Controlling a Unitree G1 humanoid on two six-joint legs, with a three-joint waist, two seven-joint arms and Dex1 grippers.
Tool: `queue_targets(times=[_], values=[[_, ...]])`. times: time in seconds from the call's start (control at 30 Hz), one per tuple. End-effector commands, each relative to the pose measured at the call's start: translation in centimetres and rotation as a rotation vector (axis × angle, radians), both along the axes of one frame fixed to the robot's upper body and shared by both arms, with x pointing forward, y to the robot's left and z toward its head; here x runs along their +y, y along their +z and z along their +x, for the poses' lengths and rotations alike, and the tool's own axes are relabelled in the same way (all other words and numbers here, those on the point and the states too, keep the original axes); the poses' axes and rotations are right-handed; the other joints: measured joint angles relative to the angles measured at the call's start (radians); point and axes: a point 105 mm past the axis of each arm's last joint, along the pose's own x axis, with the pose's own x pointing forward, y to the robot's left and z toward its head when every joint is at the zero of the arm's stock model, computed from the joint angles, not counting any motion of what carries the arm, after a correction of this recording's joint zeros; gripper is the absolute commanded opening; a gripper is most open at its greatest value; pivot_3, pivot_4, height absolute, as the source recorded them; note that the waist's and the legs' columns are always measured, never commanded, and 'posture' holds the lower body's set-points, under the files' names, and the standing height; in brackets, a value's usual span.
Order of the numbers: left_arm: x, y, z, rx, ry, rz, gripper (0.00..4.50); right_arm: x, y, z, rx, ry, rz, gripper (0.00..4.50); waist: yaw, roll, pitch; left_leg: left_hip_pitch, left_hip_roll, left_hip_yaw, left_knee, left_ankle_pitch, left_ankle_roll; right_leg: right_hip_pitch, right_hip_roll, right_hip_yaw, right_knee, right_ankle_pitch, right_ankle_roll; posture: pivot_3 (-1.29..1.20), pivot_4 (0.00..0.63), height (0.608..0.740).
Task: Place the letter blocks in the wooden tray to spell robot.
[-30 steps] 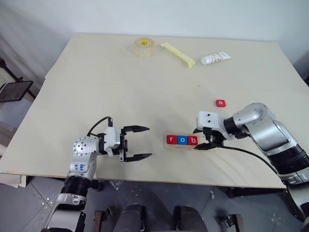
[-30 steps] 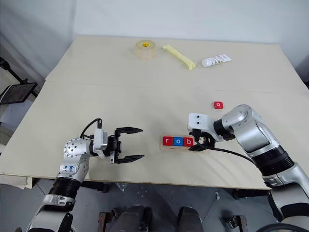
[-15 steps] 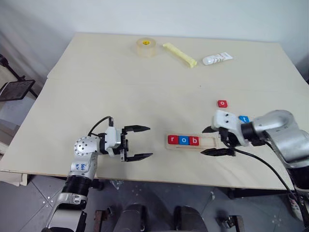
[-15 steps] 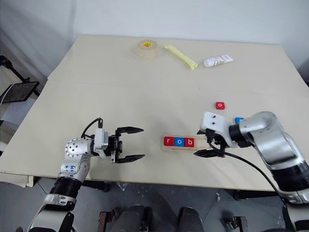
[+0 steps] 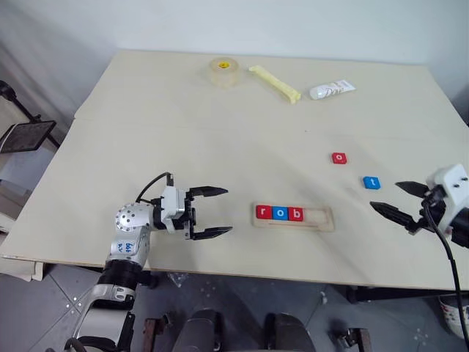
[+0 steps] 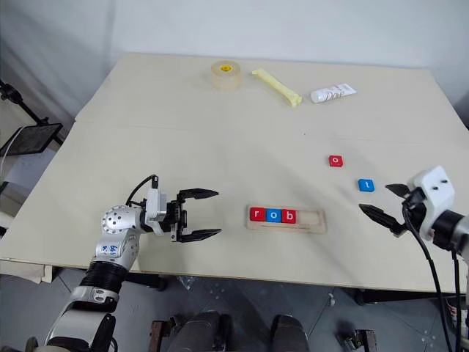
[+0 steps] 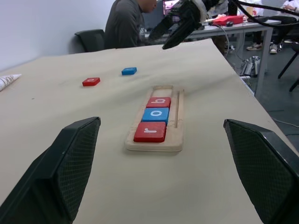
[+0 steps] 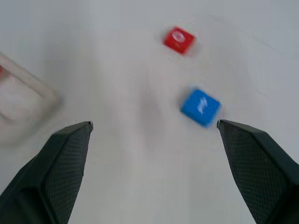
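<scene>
The wooden tray [image 5: 316, 219] lies near the table's front edge with three letter blocks in its left part: a red r [image 5: 263, 213], a blue o [image 5: 279, 213] and a red b [image 5: 295, 214]. Its right part is bare. A loose red o block [image 5: 338, 158] and a loose blue t block [image 5: 372, 182] lie on the table to the right and farther back. My right gripper [image 5: 398, 202] hovers open at the right, just right of the t block, holding nothing. My left gripper [image 5: 213, 212] stands open left of the tray, empty.
At the table's far side sit a roll of tape [image 5: 223, 72], a yellow stick-shaped packet [image 5: 273, 82] and a white tube [image 5: 332, 89]. A person [image 7: 128, 25] sits at a desk beyond the table's right end, in the left wrist view.
My right gripper has swung away from the tray's right end to the right, uncovering the blue t block and the tray's bare part. The left gripper has stayed put.
</scene>
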Motion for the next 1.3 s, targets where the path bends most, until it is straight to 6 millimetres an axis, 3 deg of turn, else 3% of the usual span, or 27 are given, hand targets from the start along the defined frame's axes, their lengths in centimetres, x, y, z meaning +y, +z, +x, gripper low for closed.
queue_targets(times=[0.03, 0.3, 0.9, 0.97, 1.07, 1.3], values=[[-0.1, 0.6, 0.0, -0.03, -0.019, 0.001, 4.5, -0.5, 0.9, -0.7, -0.077, -0.011, 0.021, 4.46, -0.002, 0.0, 0.0, 0.0, 0.0, 0.0, 0.0, 0.0, 0.0, 0.0, 0.0, 0.0, 0.0, 0.0, 0.0, 0.0, 0.15, 0.74], [0.5, 0.8, 0.2, -0.031, -0.03, 0.026, 4.5, -0.3, 0.3, -1.5, -0.089, -0.042, 0.076, 4.46, 0.0, 0.0, 0.0, 0.001, 0.0, 0.001, 0.0, 0.0, 0.0, 0.0, 0.0, 0.001, 0.0, 0.0, 0.0, 0.0, 0.15, 0.74], [0.7, 0.8, -0.1, -0.035, -0.024, 0.025, 4.5, 1.5, 1.8, -0.1, -0.097, -0.004, 0.101, 4.46, 0.0, 0.0, 0.0, 0.001, 0.0, 0.001, 0.0, 0.0, 0.0, 0.0, 0.0, 0.001, 0.0, 0.0, 0.0, 0.0, 0.15, 0.74], [0.7, 0.8, -0.1, -0.035, -0.022, 0.024, 4.5, 2.2, 2.3, 1.2, -0.109, -0.006, 0.1, 4.46, 0.0, 0.0, 0.0, 0.001, 0.0, 0.001, 0.0, 0.0, 0.0, 0.0, 0.0, 0.001, 0.0, 0.0, 0.0, 0.0, 0.15, 0.74], [0.6, 0.7, -0.3, -0.031, -0.02, 0.02, 4.5, 4.1, 3.2, 5.0, -0.14, -0.042, 0.082, 4.46, -0.015, 0.0, 0.0, 0.001, 0.001, 0.003, 0.0, 0.0, 0.0, -0.001, 0.0, 0.002, 0.0, 0.0, 0.0, 0.0, 0.15, 0.74], [0.2, 0.5, -0.8, -0.03, -0.013, 0.007, 4.5, 5.3, 2.8, 10.6, -0.144, -0.153, 0.084, 4.46, -0.024, 0.0, 0.0, 0.0, 0.0, -0.002, -0.001, 0.001, 0.0, -0.001, 0.0, 0.0, 0.002, 0.0, 0.0, 0.0, 0.15, 0.74]])
